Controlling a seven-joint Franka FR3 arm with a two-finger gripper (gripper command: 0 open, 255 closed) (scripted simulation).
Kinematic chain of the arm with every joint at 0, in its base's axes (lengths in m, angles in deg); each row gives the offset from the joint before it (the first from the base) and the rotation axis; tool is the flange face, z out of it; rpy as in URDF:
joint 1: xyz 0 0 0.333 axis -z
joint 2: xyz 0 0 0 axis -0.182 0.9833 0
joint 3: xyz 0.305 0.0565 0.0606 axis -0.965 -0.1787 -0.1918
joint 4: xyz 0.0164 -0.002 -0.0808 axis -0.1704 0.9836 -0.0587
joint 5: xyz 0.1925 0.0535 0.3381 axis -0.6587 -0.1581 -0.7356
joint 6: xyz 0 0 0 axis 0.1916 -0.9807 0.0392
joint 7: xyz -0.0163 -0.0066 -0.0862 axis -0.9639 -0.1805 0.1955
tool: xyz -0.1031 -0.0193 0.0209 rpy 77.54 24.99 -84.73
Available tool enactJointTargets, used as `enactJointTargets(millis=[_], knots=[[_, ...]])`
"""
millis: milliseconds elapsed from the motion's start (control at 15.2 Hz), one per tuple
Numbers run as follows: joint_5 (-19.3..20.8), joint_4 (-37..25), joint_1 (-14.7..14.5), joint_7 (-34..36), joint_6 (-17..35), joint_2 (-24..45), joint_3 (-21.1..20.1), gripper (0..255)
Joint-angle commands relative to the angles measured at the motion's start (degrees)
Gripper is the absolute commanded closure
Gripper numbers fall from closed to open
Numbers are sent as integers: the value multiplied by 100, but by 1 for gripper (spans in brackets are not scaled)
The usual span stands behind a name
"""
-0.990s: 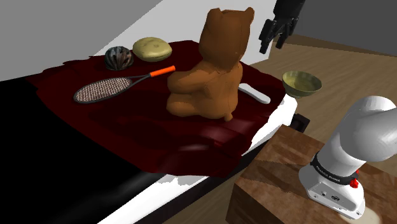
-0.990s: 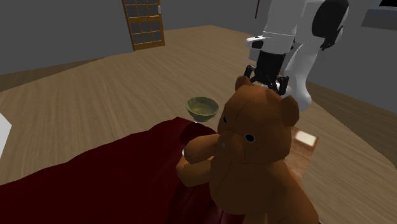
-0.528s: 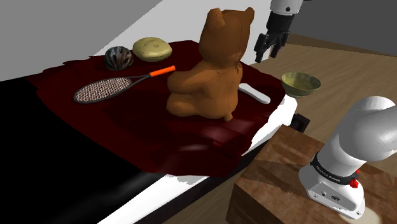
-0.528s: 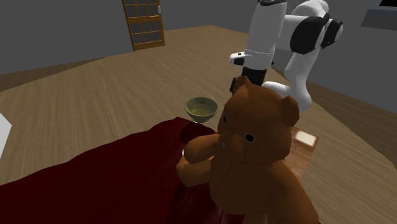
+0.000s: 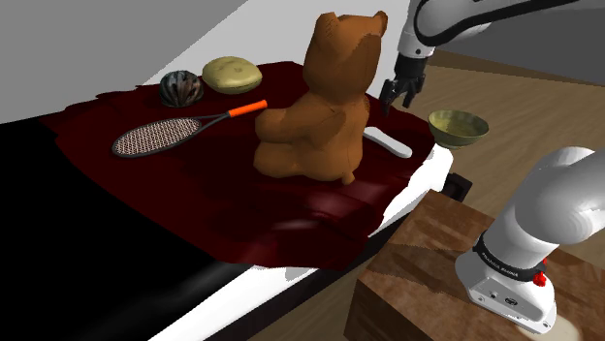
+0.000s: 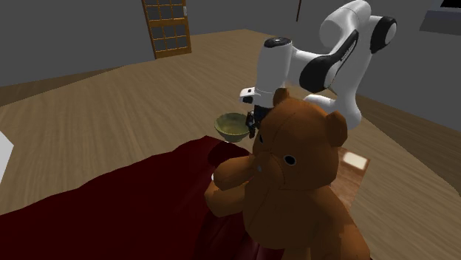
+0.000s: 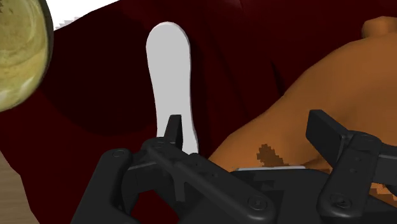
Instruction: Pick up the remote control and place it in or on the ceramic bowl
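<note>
Barely begun: the open gripper (image 5: 398,95) hovers over the white remote (image 7: 168,76) lying on the red blanket (image 5: 194,184) beside the bear (image 5: 325,107), and the bowl (image 5: 458,138) holds nothing.

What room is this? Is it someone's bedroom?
Probably a bedroom in a house. There is what looks like a bed covered with a dark red blanket, a big brown teddy bear sitting on it, and a wooden floor around it.
</note>
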Motion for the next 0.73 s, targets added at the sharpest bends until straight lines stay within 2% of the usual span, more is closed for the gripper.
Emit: enactJointTargets(millis=[0, 330, 660], knots=[[9, 15, 31, -90, 252, 288, 112, 0], [-39, -17, 109, -411, 958, 1174, 448, 0], [-252, -211, 171, -804, 1585, 2159, 743, 0]])
